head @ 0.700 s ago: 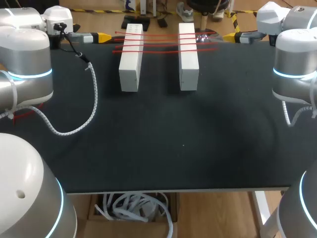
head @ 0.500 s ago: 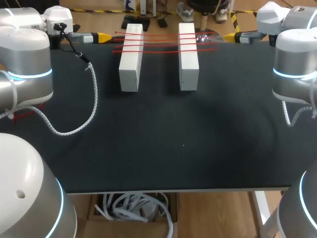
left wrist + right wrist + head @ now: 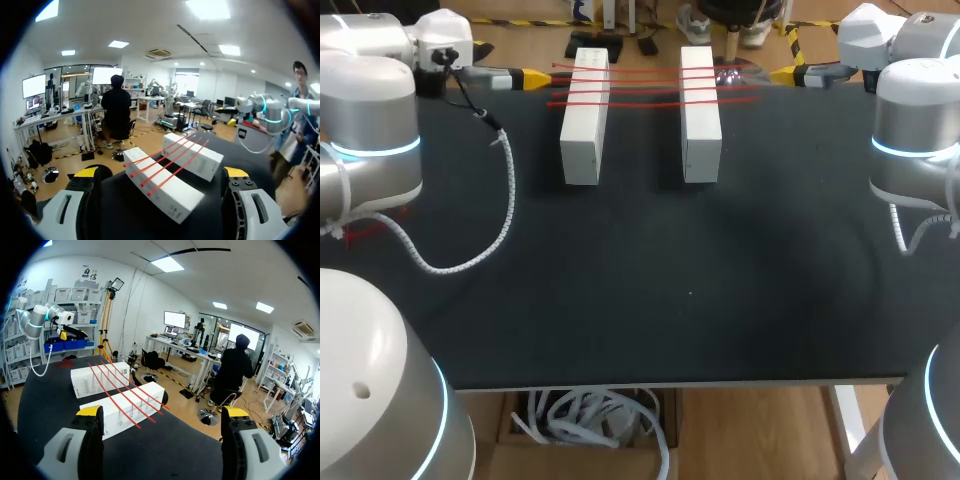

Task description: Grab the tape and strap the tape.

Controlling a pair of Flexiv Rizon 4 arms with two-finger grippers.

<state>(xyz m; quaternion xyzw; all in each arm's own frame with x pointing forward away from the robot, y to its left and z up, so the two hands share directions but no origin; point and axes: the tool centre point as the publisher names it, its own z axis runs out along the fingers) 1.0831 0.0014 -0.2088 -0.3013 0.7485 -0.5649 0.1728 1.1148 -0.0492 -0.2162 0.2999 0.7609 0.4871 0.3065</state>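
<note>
Two long white boxes lie side by side at the table's far middle. Several thin red tape strips stretch across both boxes' far ends. My left gripper hovers at the far edge just left of the strips, open and empty. My right gripper hovers just right of them, also open and empty. In the left wrist view the boxes and strips lie ahead of my open gripper. In the right wrist view the strips cross the boxes ahead of my open gripper.
A white spiral cable from my left arm sags onto the black table at the left. A small red mark shows by the left arm's base. Both arm bases stand at the near corners.
My left arm has shifted slightly toward the boxes, and its cable swung with it. The right arm, boxes and strips have not moved.
</note>
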